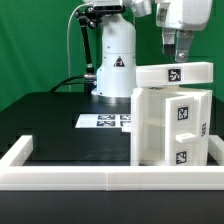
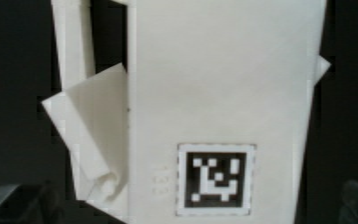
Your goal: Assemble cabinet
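The white cabinet body (image 1: 168, 128) stands upright at the exterior view's right, tags on its front. A long white top panel (image 1: 176, 73) with a tag lies across its top, slightly tilted. My gripper (image 1: 178, 52) hangs straight above this panel, fingertips just over it. In the wrist view the panel (image 2: 211, 90) fills the middle with its tag near my gripper (image 2: 179, 212). The dark fingers (image 2: 5, 205) sit at both sides, apart from the panel's edges, so the gripper is open. A white slanted piece (image 2: 83, 125) of the cabinet shows beside and below the panel.
The marker board (image 1: 104, 121) lies flat on the black table behind the cabinet. A low white border frame (image 1: 60, 172) runs along the front and sides. The arm's white base (image 1: 115, 62) stands at the back with a cable beside it.
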Tool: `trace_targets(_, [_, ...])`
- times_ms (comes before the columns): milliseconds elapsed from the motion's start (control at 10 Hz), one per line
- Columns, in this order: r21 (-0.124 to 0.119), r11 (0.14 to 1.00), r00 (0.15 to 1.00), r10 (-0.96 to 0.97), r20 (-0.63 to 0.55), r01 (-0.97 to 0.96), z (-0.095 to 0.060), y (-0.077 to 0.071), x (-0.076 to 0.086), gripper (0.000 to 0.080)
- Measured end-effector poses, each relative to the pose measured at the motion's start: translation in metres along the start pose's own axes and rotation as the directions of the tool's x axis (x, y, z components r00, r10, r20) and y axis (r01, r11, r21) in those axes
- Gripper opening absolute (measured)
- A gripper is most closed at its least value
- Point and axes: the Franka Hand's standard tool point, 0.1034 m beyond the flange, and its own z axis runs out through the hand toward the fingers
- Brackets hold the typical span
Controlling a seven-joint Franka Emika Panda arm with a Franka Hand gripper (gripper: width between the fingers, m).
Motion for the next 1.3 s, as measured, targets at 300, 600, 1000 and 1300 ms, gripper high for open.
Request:
trace_targets(300, [0.007, 0.999, 0.999, 0.047, -0.027, -0.047, 0.016, -0.019, -0.003, 0.0796])
trace_targets(600, [0.013, 0.998, 0.998, 0.061, -0.023, -0.06, 0.019, -0.019, -0.011, 0.0796])
trace_targets(1000, [0.009, 0.996, 0.996, 0.085, -0.022, -0.085, 0.016, -0.01, -0.021, 0.0707])
trace_targets(1300, [-0.003, 0.995, 0.995, 0.098, -0.021, -0.098, 0.013, 0.0, -0.021, 0.0387])
